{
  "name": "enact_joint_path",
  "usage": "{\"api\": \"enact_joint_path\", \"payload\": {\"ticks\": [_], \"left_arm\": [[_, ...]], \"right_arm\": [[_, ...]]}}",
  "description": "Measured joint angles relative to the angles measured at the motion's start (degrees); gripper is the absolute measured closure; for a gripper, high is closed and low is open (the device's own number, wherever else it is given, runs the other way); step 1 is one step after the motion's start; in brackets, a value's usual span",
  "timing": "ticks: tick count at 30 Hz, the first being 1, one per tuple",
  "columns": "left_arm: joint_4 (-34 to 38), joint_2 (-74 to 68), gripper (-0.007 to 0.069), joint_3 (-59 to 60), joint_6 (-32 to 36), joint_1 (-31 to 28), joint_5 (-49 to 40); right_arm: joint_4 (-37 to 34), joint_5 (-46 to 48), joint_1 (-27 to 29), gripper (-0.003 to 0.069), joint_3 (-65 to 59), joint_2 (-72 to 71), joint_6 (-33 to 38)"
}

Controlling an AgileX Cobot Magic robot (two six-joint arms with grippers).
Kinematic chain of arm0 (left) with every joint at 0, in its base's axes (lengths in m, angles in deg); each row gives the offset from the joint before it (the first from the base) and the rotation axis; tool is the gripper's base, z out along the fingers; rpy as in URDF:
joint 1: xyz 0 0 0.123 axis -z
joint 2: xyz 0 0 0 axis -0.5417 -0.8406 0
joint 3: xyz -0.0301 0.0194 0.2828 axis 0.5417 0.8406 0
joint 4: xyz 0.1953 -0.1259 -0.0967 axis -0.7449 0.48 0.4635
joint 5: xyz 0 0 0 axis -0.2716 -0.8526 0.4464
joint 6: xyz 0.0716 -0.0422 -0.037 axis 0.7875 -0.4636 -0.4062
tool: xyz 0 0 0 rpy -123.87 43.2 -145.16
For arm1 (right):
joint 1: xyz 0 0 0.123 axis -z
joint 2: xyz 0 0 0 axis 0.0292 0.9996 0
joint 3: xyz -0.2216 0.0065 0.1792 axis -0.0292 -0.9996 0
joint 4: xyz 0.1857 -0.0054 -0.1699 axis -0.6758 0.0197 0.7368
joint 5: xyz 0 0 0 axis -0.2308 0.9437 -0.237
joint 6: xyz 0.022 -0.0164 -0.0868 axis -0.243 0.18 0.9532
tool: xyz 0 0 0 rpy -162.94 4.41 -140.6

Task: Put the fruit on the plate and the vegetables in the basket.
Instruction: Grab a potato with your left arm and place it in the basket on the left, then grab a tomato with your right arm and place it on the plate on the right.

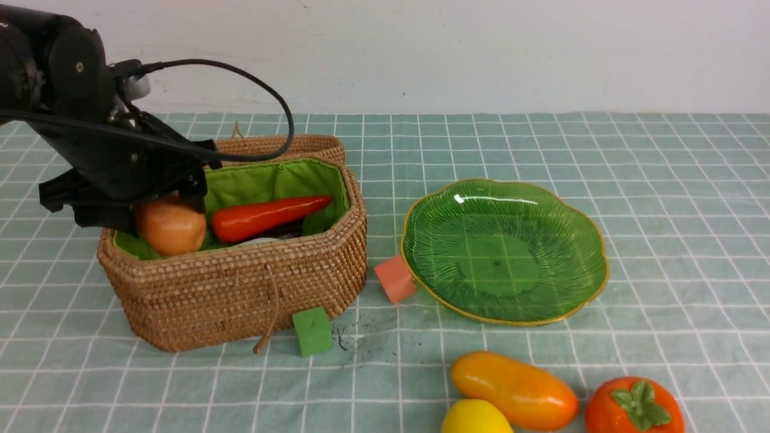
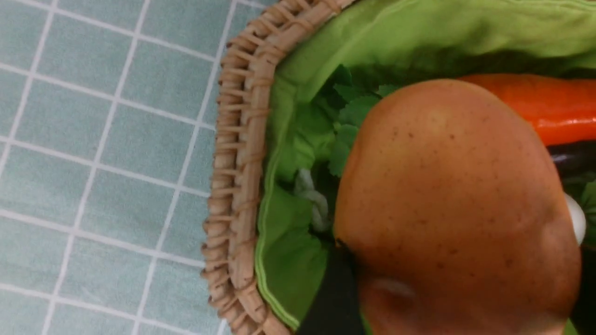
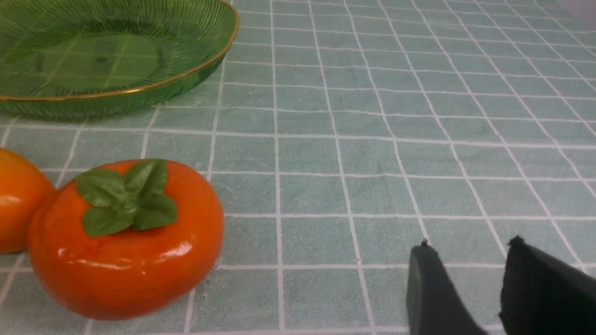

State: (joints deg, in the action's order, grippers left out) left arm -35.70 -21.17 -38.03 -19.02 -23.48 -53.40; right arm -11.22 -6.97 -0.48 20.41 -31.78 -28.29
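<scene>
A matte black left arm (image 1: 72, 90) filled the ten o'clock corner of the front view. Its upper part was a bulky rounded housing with a flat circular cap and a small pale dot at the cap's centre. Towards three o'clock of the housing sat a short pale grey cylinder (image 1: 137, 84). From there a thin black cable (image 1: 264, 90) made a wide arc down to the left hand (image 1: 150, 201), an angular black block of flat, sharp-edged plates. The left wrist view showed one flat black finger (image 2: 335, 298). The right wrist view showed the right hand (image 3: 469, 253), with two matte black fingers (image 3: 433, 293) shaped like blunt wedges with slightly ragged, pointed tips.
</scene>
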Motion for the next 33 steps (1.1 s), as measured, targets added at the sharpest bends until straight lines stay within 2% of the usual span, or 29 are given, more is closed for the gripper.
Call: {"api": "enact_joint_path", "payload": {"ticks": [3, 6, 12, 14, 16, 17, 18, 19, 20, 22, 24, 25, 26, 27, 29, 33], "left_arm": [[-0.3, 1.1, -0.0024, -1.6, 0.3, 0.0, -4.5], [-1.3, 3.5, -0.0022, -3.3, 1.5, 0.0, -8.3], [-2.1, 14.2, 0.0075, -4.6, 4.2, 0.0, -16.7], [-0.7, 21.7, 0.0173, -4.6, 6.0, 0.0, -21.0], [0.4, 27.5, 0.0257, -4.5, 6.8, 0.0, -21.5], [1.4, 31.6, 0.0330, -3.5, 7.1, 0.0, -21.5], [1.4, 32.3, 0.0330, -3.5, 7.1, 0.0, -21.5], [2.4, 38.1, 0.0417, -1.2, 7.3, 0.0, -21.5], [2.6, 38.9, 0.0427, -0.8, 7.3, 0.0, -21.5], [3.4, 48.0, 0.0548, 5.3, 7.3, 0.0, -21.5], [3.8, 57.0, 0.0635, 13.4, 7.3, 0.0, -20.4], [4.0, 57.8, 0.0638, 14.2, 7.3, 0.0, -20.1], [4.7, 64.0, 0.0638, 21.4, 7.3, 0.0, -16.3], [4.9, 65.4, 0.0638, 23.3, 7.3, 0.0, -15.0], [6.3, 72.4, 0.0638, 34.7, 7.7, 0.0, -7.0], [7.5, 80.9, 0.0638, 48.0, 11.9, 0.0, 2.4]], "right_arm": [[0.0, 0.0, 0.0, 0.0417, 0.0, 0.0, 0.0], [0.0, 0.0, 0.0, 0.0417, 0.0, 0.0, 0.0], [0.0, 0.0, 0.0, 0.0417, 0.0, 0.0, 0.0], [0.0, 0.0, 0.0, 0.0417, 0.0, 0.0, 0.0], [0.0, 0.0, 0.0, 0.0417, 0.0, 0.0, 0.0], [0.0, 0.0, 0.0, 0.0417, 0.0, 0.0, 0.0], [0.0, 0.0, 0.0, 0.0417, 0.0, 0.0, 0.0], [0.0, 0.0, 0.0, 0.0417, 0.0, 0.0, 0.0], [0.0, 0.0, 0.0, 0.0417, 0.0, 0.0, 0.0], [0.0, 0.0, 0.0, 0.0417, 0.0, 0.0, 0.0], [0.0, 0.0, 0.0, 0.0417, 0.0, 0.0, 0.0], [0.0, 0.0, 0.0, 0.0417, 0.0, 0.0, 0.0], [0.0, 0.0, 0.0, 0.0417, 0.0, 0.0, 0.0], [0.0, 0.0, 0.0, 0.0417, 0.0, 0.0, 0.0], [0.0, 0.0, 0.0, 0.0417, 0.0, 0.0, 0.0], [0.0, 0.0, 0.0, 0.0417, 0.0, 0.0, 0.0]]}}
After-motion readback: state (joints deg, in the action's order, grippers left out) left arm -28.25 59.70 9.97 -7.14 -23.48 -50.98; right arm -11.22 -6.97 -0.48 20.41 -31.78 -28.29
